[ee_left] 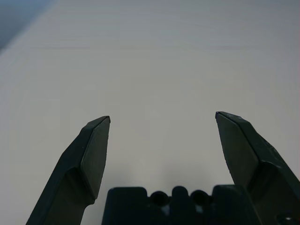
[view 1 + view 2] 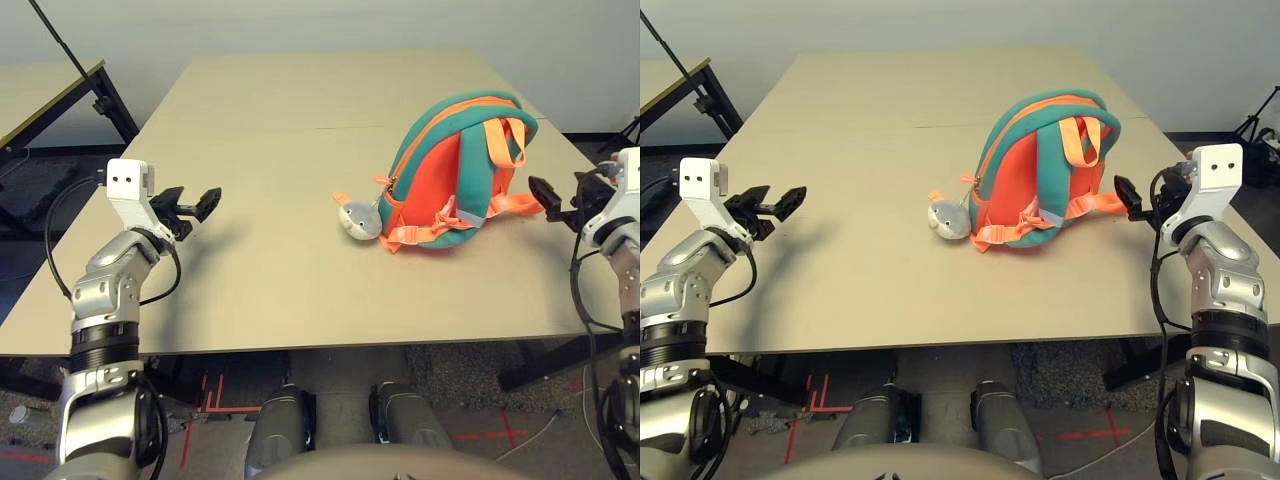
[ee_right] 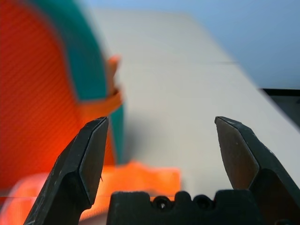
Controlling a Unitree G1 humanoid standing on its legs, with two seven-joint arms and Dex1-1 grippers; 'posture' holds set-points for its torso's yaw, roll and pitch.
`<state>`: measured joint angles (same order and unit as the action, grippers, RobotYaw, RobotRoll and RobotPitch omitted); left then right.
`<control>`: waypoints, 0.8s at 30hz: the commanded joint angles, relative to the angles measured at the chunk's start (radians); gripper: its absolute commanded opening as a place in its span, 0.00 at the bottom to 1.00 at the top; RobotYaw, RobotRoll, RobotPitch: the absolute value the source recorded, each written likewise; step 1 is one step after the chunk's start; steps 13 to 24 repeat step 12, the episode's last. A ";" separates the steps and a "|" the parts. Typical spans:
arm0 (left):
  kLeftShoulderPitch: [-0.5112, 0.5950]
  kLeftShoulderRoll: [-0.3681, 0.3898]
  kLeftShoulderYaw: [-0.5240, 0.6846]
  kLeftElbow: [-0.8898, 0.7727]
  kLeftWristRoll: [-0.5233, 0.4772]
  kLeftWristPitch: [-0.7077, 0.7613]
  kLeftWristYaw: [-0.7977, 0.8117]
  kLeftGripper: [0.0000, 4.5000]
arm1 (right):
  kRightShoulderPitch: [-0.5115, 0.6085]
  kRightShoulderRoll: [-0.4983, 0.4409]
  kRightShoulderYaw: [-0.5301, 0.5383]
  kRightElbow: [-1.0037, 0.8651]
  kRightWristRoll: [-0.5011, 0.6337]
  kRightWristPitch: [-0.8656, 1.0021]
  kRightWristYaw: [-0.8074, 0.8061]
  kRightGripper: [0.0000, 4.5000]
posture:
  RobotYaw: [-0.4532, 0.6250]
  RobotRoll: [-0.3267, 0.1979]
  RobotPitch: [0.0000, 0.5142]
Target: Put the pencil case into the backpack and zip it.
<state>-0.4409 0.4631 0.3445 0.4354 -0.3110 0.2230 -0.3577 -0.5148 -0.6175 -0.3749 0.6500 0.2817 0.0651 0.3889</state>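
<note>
The teal and orange backpack [image 2: 450, 170] lies on the right half of the table with its orange straps facing me. Its grey-white plush head [image 2: 358, 220] rests on the tabletop at its left side. My right gripper [image 2: 562, 195] hovers open just right of the backpack, close to the strap ends, and in the right wrist view the backpack [image 3: 37, 93] sits beside that gripper's [image 3: 161, 119] empty jaws. My left gripper [image 2: 200, 195] stands open and empty above bare tabletop at the left. The pencil case is out of view.
The beige table [image 2: 280, 280] runs far back, with a seam across its middle. Another table with a black frame [image 2: 60, 95] stands at the far left. Cables hang off both forearms.
</note>
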 commanded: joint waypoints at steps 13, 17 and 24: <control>-0.051 -0.102 -0.037 0.203 0.116 -0.245 0.209 1.00 | -0.140 -0.007 -0.005 0.356 -0.073 -0.219 -0.168 1.00 | 0.31 0.62 0.12; -0.051 -0.102 -0.037 0.203 0.116 -0.245 0.209 1.00 | -0.140 -0.007 -0.005 0.356 -0.073 -0.219 -0.168 1.00 | 0.31 0.62 0.12; -0.051 -0.102 -0.037 0.203 0.116 -0.245 0.209 1.00 | -0.140 -0.007 -0.005 0.356 -0.073 -0.219 -0.168 1.00 | 0.31 0.62 0.12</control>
